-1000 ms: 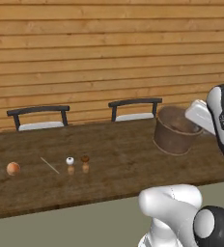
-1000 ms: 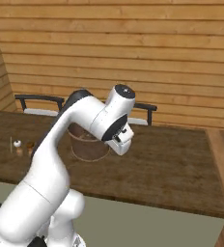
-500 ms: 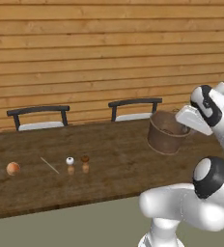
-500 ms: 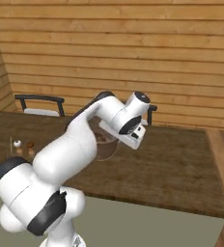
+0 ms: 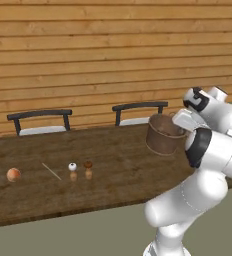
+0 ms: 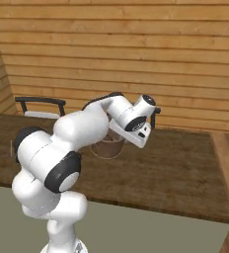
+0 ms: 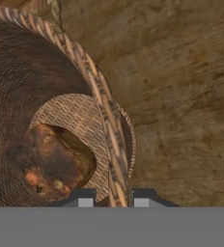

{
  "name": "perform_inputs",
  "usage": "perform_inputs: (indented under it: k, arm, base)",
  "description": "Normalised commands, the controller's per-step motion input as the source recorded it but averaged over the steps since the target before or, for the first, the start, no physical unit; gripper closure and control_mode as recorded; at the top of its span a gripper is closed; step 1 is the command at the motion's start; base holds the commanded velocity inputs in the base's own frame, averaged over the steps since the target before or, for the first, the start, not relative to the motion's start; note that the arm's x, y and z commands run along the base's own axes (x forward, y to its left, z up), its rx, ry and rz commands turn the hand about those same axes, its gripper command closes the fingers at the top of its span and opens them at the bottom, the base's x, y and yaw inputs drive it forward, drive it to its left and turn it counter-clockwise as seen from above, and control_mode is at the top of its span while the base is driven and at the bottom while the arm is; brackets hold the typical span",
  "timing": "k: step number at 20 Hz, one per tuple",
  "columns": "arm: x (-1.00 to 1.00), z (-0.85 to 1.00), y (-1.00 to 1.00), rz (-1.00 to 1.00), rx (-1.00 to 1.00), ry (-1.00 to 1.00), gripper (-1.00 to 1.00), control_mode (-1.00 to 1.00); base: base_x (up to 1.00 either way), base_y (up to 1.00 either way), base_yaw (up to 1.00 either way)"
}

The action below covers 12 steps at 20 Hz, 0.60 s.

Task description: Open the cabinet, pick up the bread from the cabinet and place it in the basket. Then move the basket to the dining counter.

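— Two things matter here, biggest first: the dining counter [image 5: 113, 165], a long dark wood slab, lies under everything. Where does the basket [image 5: 162, 134] stand in relation to it?

— Over the counter's right part, near its far edge, in front of the right-hand chair [image 5: 138, 112]. Whether its base rests on the wood or hangs just above it I cannot tell.

— How will it handle?

— Woven wicker, so I judge it light and fairly stiff, with a rough weave that should not slip. The thick rim is the place to hold it, wall between the fingers.

— And its axis?

— Upright, mouth up, tapering down to the base; it is round, so no side leads.

— The gripper [image 7: 113, 200]?

— In the hand view the two fingertips stand one on each side of the rim, nearly closed on it, so it has the basket by the rim.

— The bread [image 7: 51, 161]?

— A dark crusty lump lying on the basket's floor, off toward one wall.
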Motion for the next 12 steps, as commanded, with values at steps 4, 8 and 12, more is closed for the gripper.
perform_inputs:
  k: [4,8,12]
  arm:
    - [0.24,-0.34,0.06,-0.09,0.0,0.0,1.0,-1.0]
    - [0.29,-0.61,0.22,-0.09,-0.04,0.0,1.0,-1.0]
    - [0.22,-0.55,0.12,-0.07,-0.03,0.0,1.0,-1.0]
  base:
    - [0.0,0.0,0.0]
    - [0.0,0.0,0.0]
    - [0.0,0.0,0.0]
